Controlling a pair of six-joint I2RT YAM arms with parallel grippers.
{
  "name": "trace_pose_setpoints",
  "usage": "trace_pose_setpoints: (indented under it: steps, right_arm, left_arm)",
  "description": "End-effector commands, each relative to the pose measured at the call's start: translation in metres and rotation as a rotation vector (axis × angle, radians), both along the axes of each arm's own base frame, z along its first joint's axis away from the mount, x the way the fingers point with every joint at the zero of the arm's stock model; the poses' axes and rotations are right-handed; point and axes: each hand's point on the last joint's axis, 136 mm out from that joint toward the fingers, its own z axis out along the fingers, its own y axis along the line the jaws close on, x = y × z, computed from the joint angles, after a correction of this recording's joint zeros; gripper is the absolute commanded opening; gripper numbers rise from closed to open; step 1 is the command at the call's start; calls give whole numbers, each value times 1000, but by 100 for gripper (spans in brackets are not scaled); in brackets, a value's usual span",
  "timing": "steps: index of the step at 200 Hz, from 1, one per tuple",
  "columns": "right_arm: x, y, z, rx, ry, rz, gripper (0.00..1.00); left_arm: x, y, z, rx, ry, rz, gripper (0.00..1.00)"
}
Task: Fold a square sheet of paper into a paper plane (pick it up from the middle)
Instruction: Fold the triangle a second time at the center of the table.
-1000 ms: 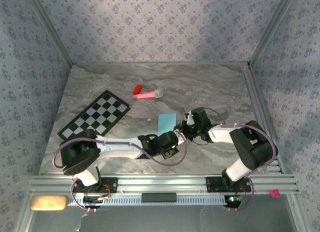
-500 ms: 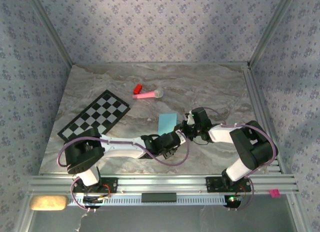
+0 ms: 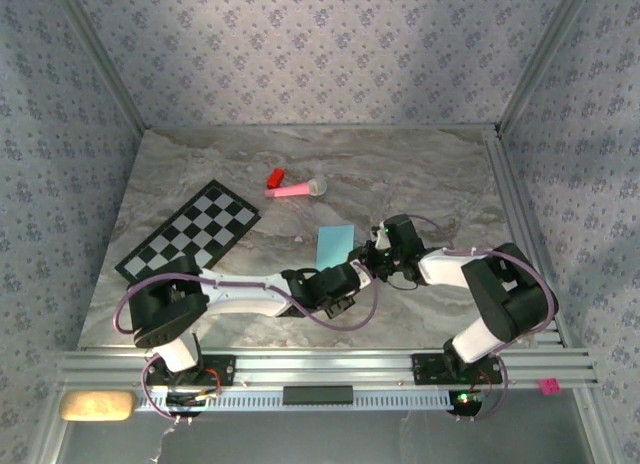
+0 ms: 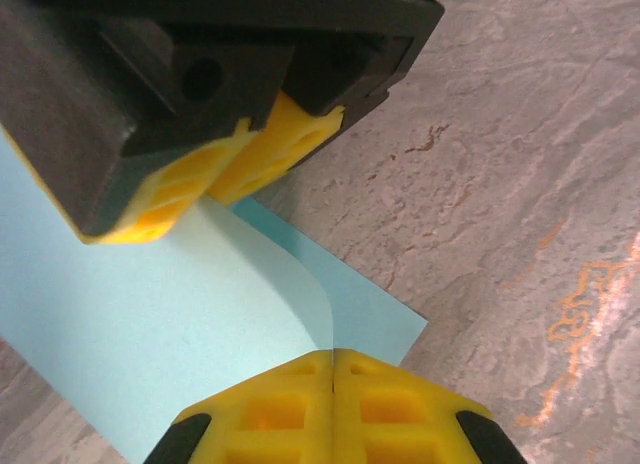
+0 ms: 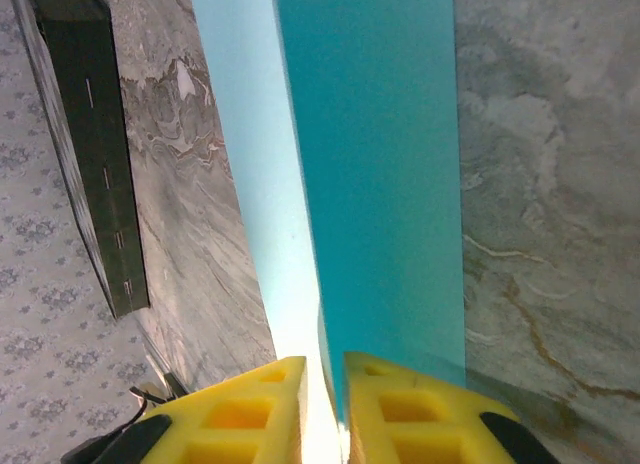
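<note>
As left tool point(image 4: 332, 356) pinches it, square sheet of paper point(image 4: 150, 324), right tool point(image 5: 325, 364) slightly open

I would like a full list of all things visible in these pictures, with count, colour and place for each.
paper sheet: one, light blue, middle of the table, one flap curled over
checkered mat: one, black and white, left side of the table
stick toy: one, pink with a pale round end, far middle
small block: one, red, beside the stick toy's left end
table: one, grey marble pattern
left gripper: one, yellow fingers, shut on the paper sheet
right gripper: one, yellow fingers, slightly open at the paper sheet
</note>
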Motion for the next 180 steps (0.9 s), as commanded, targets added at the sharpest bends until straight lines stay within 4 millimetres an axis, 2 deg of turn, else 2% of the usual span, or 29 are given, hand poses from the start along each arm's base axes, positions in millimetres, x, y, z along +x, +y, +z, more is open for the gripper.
trace_pose_setpoints:
  steps: [1,32,58,86,102,113,157,180]
  right_arm:
    - [1,-12,3,-42,-17,-29,24]
    - [0,-41,6,-161,-40,-119,41]
    - [-2,-66,18,-281,-88,-191,45]
    - [-4,-79,31,-323,-196,-251,46]
    - [-11,-79,36,-315,-246,-242,43]
    - [-17,-78,36,-302,-240,-227,38]
    - [-37,-56,27,-226,-165,-103,20]
    - [-41,-44,26,-215,-174,-64,17]
  left_arm:
    - [2,-2,24,-106,68,23,0]
    - [3,1,30,-220,209,19,0]
    - [6,2,34,-336,370,26,0]
    - [8,2,36,-381,445,25,0]
    - [9,2,38,-413,491,30,0]
    - [10,2,39,-434,523,38,0]
    - [13,7,35,-477,594,97,0]
    - [15,12,30,-472,607,131,0]
